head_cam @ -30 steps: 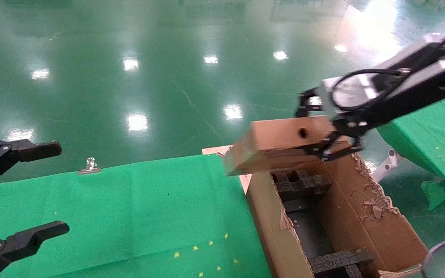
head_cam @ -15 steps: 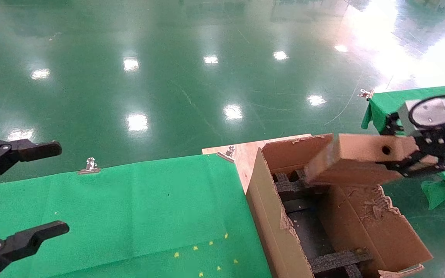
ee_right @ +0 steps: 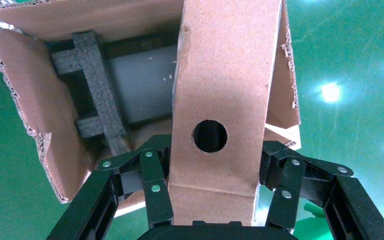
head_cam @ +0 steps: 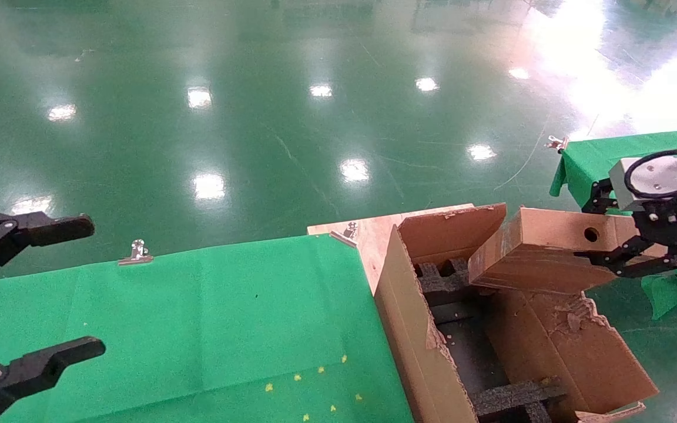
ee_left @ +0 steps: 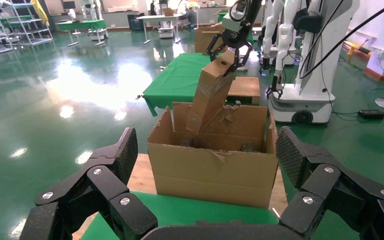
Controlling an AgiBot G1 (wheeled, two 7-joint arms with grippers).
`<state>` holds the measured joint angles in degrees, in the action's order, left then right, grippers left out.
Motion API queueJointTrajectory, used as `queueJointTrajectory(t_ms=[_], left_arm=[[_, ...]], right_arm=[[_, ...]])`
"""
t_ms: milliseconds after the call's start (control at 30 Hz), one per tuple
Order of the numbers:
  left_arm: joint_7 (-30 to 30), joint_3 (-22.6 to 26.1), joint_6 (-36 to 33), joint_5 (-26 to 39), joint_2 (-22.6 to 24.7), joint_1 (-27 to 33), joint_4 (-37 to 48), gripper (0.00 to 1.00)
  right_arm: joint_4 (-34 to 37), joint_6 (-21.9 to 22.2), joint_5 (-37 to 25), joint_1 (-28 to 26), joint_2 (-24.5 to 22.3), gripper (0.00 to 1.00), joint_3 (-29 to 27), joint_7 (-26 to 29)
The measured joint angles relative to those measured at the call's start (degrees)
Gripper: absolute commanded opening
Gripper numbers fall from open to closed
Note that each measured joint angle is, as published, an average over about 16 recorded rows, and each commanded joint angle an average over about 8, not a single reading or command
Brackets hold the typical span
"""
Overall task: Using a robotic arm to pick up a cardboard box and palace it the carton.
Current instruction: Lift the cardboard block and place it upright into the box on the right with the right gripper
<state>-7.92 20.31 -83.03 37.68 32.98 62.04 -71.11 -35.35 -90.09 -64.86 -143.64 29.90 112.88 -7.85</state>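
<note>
Two claws show, and we see only one at work: the right claw (head_cam: 629, 249) is clamped on the cardboard box (head_cam: 541, 249), fingers (ee_right: 152, 182) pressing both broad faces near the end with the round hole. The box hangs tilted above the carton (head_cam: 426, 352), its lower end over the black foam blocks (head_cam: 453, 276). The left claw (head_cam: 36, 294) hovers spread wide over the green counter (head_cam: 197, 317).

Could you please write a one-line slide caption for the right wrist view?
Right gripper clamps the holed end of the cardboard box, held tilted above the open carton with its black foam blocks.
</note>
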Motion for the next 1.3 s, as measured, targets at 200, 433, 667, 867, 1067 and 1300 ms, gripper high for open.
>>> queueJointTrajectory(t_ms=[200,433,667,867,1067,1300], left_arm=[[0.0,0.0,0.0,0.0,0.0,0.0,0.0,1.00],[0.0,0.0,0.0,0.0,0.0,0.0,0.0,1.00],[0.0,0.0,0.0,0.0,0.0,0.0,0.0,1.00],[0.0,0.0,0.0,0.0,0.0,0.0,0.0,1.00],[0.0,0.0,0.0,0.0,0.0,0.0,0.0,1.00],[0.0,0.0,0.0,0.0,0.0,0.0,0.0,1.00]], right_arm=[[1.9,1.7,3.1,3.1,-1.0,0.00,0.5,8.8],[3.6,5.2,6.0,6.9,-2.7,0.00,1.4,22.6],[4.2,8.8,6.8,9.1,-4.5,0.00,2.4,33.6],[4.3,10.1,7.2,9.8,-5.3,0.00,2.8,37.6],[4.8,11.2,7.6,10.8,-5.2,0.00,3.0,39.6],[4.8,14.7,7.8,13.4,-4.5,0.00,3.6,43.8]])
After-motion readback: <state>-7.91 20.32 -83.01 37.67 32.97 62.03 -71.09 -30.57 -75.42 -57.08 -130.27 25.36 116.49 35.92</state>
